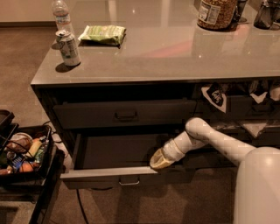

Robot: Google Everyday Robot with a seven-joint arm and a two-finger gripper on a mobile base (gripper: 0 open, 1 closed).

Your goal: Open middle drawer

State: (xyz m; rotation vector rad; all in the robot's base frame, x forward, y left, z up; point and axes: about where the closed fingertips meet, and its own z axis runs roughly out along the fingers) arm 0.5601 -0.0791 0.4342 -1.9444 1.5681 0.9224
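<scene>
The middle drawer (116,151) is pulled partway out of the dark cabinet, showing a plain grey inside with nothing in it. Its front (96,175) faces me, with a small loop handle (129,181) at centre. My gripper (159,161) sits at the right end of the drawer's front edge, at the end of the white arm (205,135) that reaches in from the right. The gripper touches or hooks the top of the front.
A shut drawer (126,114) lies above the open one. On the countertop (175,52) stand a can (69,47), a water bottle (61,13), a green packet (103,34) and a jar (214,13). A black cart of items (22,153) stands close on the left.
</scene>
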